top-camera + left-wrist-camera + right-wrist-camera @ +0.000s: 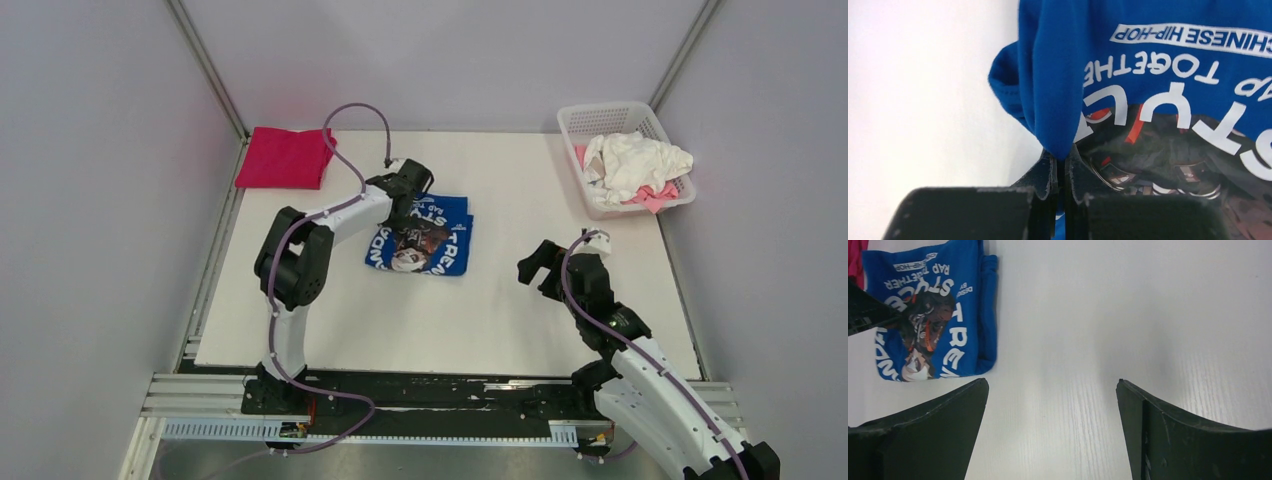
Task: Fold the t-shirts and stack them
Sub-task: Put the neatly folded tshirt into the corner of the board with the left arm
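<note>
Two arms reach over a white table (450, 330) that I am working remotely. My left gripper (1062, 157) has its jaws pressed together on a raised ridge of the royal-blue t-shirt (447, 243), just beside the dark chest graphic with white lettering. That shirt lies left of the table's middle as a compact, already folded rectangle. My right gripper (1053, 382) hangs over bare table to the right of it, jaws wide apart and holding nothing.

A plain magenta t-shirt (285, 157) lies folded flat at the far left corner. At the far right, a white basket (608, 110) holds a crumpled white t-shirt (635, 160) and a pale pink one (655, 195), both unfolded.

I judge the step in hand to be the pickup of the blue shirt for stacking, though a last fold is also possible. The next move, I think, calls for a slow lift and carry to the magenta shirt, so the folds do not spill open from a one-sided pinch.
</note>
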You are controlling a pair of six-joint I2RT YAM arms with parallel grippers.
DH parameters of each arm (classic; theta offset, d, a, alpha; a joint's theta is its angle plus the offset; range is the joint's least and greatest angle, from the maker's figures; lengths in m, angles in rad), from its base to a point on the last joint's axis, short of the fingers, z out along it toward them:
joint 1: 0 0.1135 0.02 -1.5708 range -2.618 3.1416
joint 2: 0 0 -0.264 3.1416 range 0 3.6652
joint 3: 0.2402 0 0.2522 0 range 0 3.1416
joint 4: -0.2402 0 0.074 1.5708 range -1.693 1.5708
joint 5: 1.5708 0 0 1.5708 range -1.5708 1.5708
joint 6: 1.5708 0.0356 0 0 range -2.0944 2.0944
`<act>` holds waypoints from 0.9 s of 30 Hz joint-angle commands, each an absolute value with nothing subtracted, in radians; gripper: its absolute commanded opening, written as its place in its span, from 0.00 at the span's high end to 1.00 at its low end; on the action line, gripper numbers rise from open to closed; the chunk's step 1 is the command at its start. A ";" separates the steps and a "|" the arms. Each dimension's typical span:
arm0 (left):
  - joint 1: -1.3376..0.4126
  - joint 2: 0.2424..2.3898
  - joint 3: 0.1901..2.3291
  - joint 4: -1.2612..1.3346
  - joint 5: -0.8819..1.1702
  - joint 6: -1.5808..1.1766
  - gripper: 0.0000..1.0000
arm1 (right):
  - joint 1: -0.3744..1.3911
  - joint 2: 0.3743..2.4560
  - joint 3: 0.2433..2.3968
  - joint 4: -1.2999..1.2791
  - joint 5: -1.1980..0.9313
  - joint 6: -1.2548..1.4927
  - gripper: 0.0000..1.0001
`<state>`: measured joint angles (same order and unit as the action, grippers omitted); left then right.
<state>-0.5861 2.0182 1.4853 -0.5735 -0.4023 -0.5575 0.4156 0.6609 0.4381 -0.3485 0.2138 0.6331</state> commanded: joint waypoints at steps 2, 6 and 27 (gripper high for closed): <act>-0.509 2.057 1.668 -0.624 -0.798 -0.376 1.00 | 0.411 0.659 0.443 -0.365 0.318 0.618 0.00; -0.423 2.090 1.766 -0.550 -0.835 -0.236 1.00 | 0.411 0.661 0.447 -0.372 0.347 0.626 0.00; -0.163 2.199 2.162 -0.293 -0.713 0.355 1.00 | 0.411 0.717 0.469 -0.341 0.410 0.622 0.00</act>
